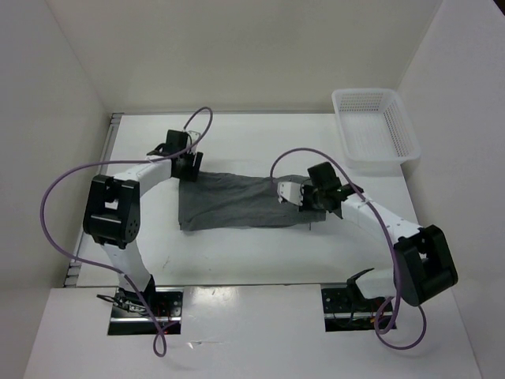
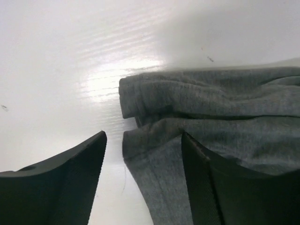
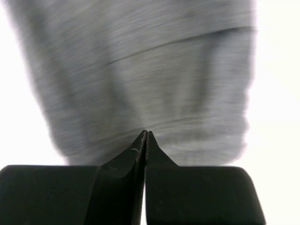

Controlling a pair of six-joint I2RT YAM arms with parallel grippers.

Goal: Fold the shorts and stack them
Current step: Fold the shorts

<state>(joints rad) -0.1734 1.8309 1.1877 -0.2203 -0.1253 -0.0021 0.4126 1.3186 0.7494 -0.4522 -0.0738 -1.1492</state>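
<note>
Left gripper [image 2: 143, 136]: jaws apart, nothing held. It straddles the left edge of the shorts [image 2: 220, 108], with one finger [image 2: 70, 187] over bare table [image 2: 56, 56] and the other [image 2: 220, 187] over cloth. The hem there is bunched into a small roll.

Right gripper [image 3: 146, 133]: fully closed, tips meeting. It's low over the right end of the shorts, but the wrist view is blurred. I see no cloth between the tips, so I can't tell if it has a pinch or just shut on air.

The shorts lie spread left to right mid-table between the arms, mostly flat. The basket [image 1: 375, 126] is well apart at the far right corner.

My read: this is the fold step, at the grasp phase, with nothing stacked yet. Next, the left needs to close on that edge, low enough to catch all layers. I'd want the right's grip confirmed before any lift; if it's empty, reopen and re-pinch. Then lift both ends evenly, or the cloth will skew.
</note>
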